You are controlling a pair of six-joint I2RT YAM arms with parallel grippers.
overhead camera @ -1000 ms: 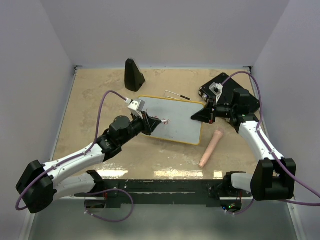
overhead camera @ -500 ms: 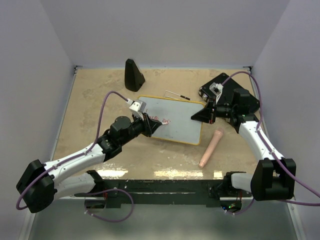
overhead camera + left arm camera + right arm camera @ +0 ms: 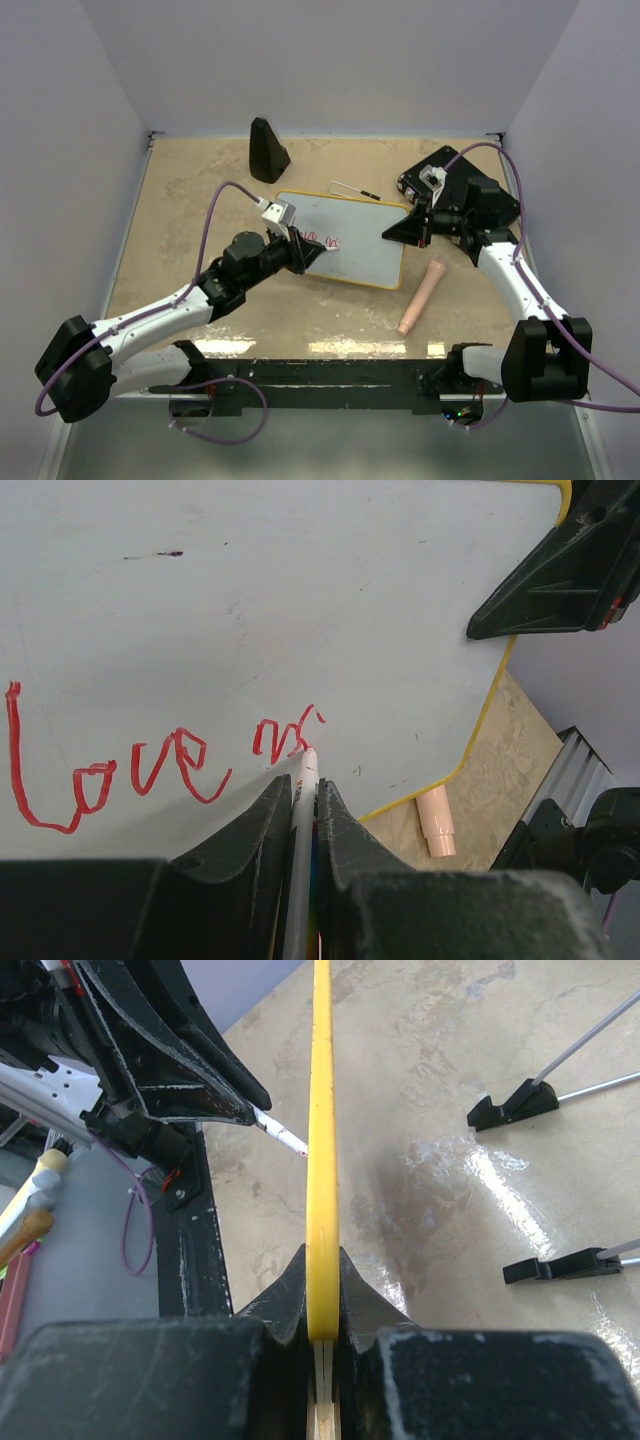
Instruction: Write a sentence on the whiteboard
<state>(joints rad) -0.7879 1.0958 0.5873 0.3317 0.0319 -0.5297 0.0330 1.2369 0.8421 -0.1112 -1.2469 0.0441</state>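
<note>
The whiteboard (image 3: 360, 245) is held up above the table, white with a thin yellow rim. Red handwriting, the sentence (image 3: 150, 770), reads "Love" followed by a few more strokes, and shows as small red marks (image 3: 322, 241) from above. My left gripper (image 3: 316, 251) is shut on a white marker (image 3: 307, 765), whose tip touches the board at the end of the last stroke. The jaws of the left gripper (image 3: 303, 788) press the marker from both sides. My right gripper (image 3: 392, 232) is shut on the board's right edge, and the yellow rim (image 3: 322, 1110) runs straight out from the right gripper (image 3: 322, 1260).
A long peach cylinder lies on the table right of the board, also seen from the left wrist. A black cone (image 3: 267, 150) stands at the back. A thin rod with a black end (image 3: 356, 190) lies behind the board. Two black feet (image 3: 512, 1108) rest on the table.
My left gripper has moved to the right along the board with the marker, and more red strokes have appeared after the first word. The right arm has not moved.
</note>
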